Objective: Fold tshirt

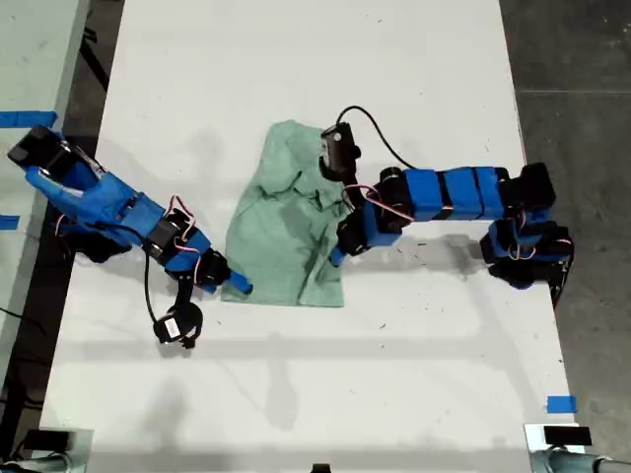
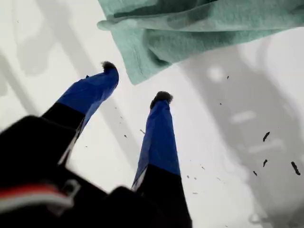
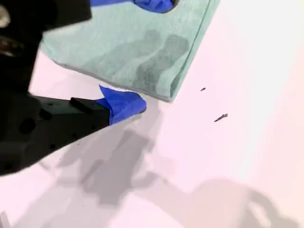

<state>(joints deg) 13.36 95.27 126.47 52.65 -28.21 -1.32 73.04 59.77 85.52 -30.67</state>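
Lying rumpled mid-table between both arms: shirt (image 1: 286,227), partly doubled over; first gripper (image 2: 135,83) spread, empty, just short of hem corner, likely lining up grab; second gripper (image 3: 142,54) spread, straddling shirt edge, nothing pinched.

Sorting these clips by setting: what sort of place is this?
Likely a robotics lab or workshop, not a home. A bare white table carries two blue arms and only the tshirt; blue tape marks the table, and grey concrete floor shows beside it.
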